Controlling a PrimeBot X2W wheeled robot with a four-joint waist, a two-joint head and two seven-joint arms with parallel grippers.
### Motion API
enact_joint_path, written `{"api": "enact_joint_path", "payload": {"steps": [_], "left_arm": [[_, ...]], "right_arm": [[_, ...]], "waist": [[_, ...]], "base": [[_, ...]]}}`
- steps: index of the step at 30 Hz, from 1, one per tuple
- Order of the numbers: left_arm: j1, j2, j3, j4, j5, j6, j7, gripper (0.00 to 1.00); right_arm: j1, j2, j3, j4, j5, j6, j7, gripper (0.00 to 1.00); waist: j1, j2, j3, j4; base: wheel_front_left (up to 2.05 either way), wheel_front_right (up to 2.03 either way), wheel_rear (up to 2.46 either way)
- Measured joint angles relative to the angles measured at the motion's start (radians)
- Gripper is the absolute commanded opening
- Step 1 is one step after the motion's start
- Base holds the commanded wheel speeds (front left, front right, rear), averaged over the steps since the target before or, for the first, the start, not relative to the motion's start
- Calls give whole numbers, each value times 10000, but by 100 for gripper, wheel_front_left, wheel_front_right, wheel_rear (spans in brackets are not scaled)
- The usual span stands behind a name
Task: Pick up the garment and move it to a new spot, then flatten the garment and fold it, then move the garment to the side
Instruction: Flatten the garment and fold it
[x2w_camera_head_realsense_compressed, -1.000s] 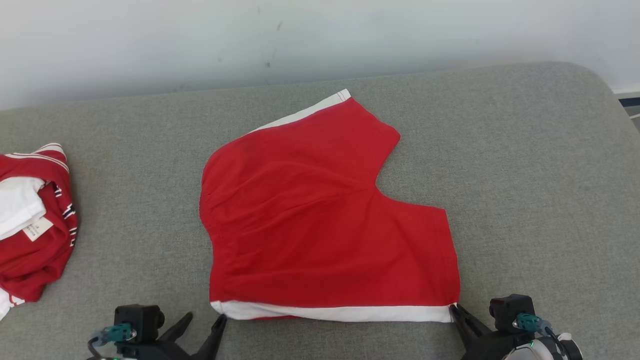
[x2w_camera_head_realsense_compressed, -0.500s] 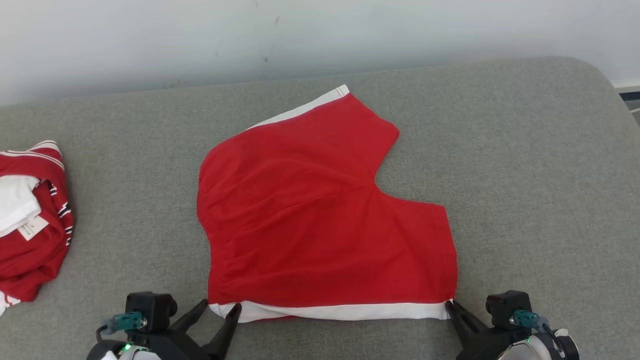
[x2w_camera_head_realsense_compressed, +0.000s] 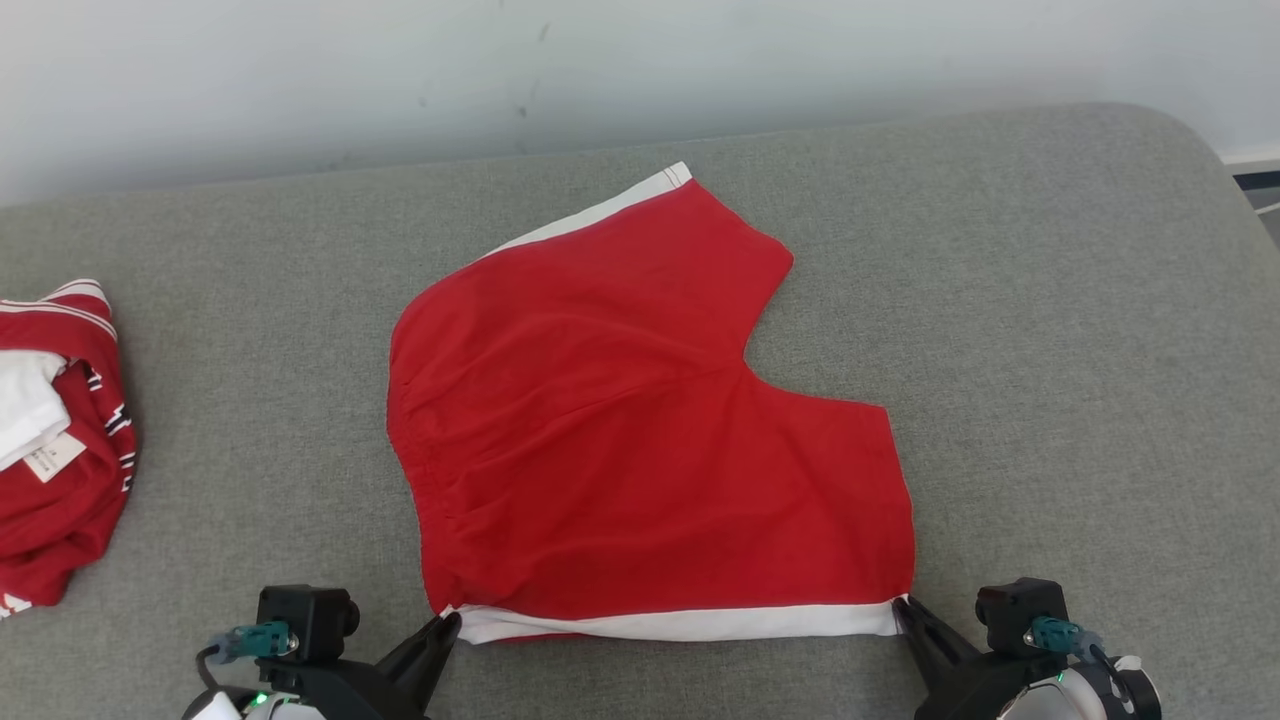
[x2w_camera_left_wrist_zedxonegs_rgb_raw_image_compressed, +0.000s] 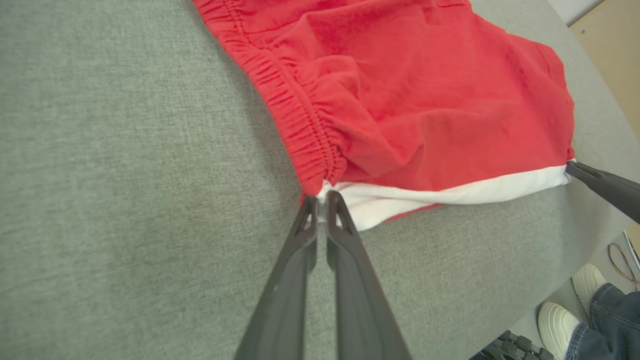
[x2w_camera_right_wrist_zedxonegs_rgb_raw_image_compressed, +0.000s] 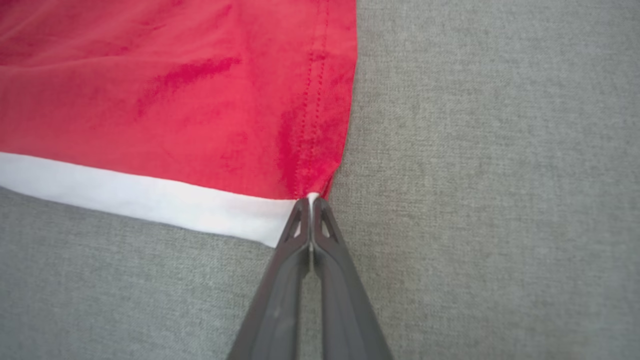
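Shorts (x2w_camera_head_realsense_compressed: 640, 420), red with gathered waistband, lie flat on grey woven upholstery (x2w_camera_head_realsense_compressed: 1050, 350) — white stripe along the near edge. My left gripper (x2w_camera_left_wrist_zedxonegs_rgb_raw_image_compressed: 320, 199) pinches the waistband corner, my right gripper (x2w_camera_right_wrist_zedxonegs_rgb_raw_image_compressed: 311, 200) the hem corner. Open room spreads rightward; a crumpled red garment (x2w_camera_head_realsense_compressed: 50, 480) sits far left.

The left gripper (x2w_camera_head_realsense_compressed: 450, 623) lies low at the near edge of the bench (x2w_camera_head_realsense_compressed: 1050, 350), fingers pinched together on the near-left corner of the shorts (x2w_camera_head_realsense_compressed: 650, 440). The right gripper (x2w_camera_head_realsense_compressed: 900, 604), also at that edge, is clamped on the near-right corner.
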Motion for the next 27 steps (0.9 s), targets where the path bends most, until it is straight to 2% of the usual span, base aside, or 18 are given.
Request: {"api": "enact_joint_path", "payload": {"steps": [8,12,13,16,21,27], "left_arm": [[116,102,81,-477,-63,-10,69,0],[257,188,311,-1392,-151,-90,-270,0],[365,205,339,-1923,-182,-104,-395,0],[566,301,336,-2529,-178,-163,-456,0],[831,420,219,-3118,-138,-111,-290,0],[1656,704,435,-3453,-140,282,63,0]], "right_arm": [[41,-8,-219,-318,370,127,-102,0],[261,-151,-566,-1258,1026,581,-341,0],[368,-326,-702,-1806,1220,763,-449,0],[430,-600,-884,-2604,1383,995,-477,0],[930,-826,-1047,-3547,1639,1060,-339,0],[2267,-1208,-1208,-4174,2178,1131,314,0]], "waist": [[0,0,27,79],[1,0,10,113],[0,0,-2,110],[0,0,-14,95],[3,0,8,104],[2,0,-14,131]], "base": [[0,0,0],[0,0,0],[0,0,0],[0,0,0],[0,0,0],[0,0,0]]}}
